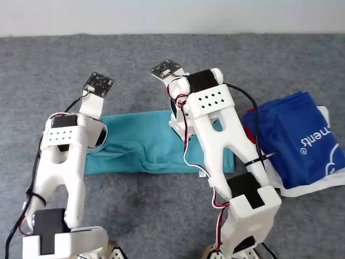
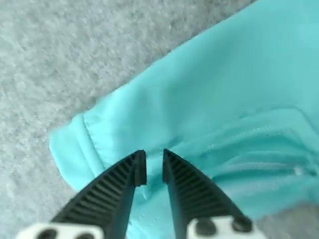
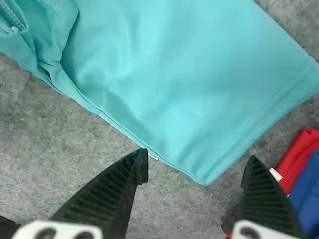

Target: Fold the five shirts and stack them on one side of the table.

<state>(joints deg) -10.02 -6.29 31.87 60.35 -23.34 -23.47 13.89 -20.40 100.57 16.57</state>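
A teal shirt (image 1: 145,143) lies as a long folded band across the middle of the grey table (image 1: 161,221), creased along its near edge. At the band's left end, my left gripper (image 1: 97,135) has its fingers pinched together on a fold of the teal shirt (image 2: 214,89), just in from the hem; my left gripper (image 2: 153,167) shows only a thin slit between its tips. My right gripper (image 1: 178,121) hangs over the band's right part. My right gripper (image 3: 197,172) stands partly open above a hemmed corner of the teal shirt (image 3: 174,74), with nothing between its fingers.
A stack of folded shirts sits at the right side: a blue one (image 1: 294,140) on top, with a red one (image 1: 249,132) and a white one (image 1: 318,186) showing beneath. Its red (image 3: 299,149) and blue (image 3: 306,194) edges lie close to the teal corner. Bare grey felt surrounds the shirts.
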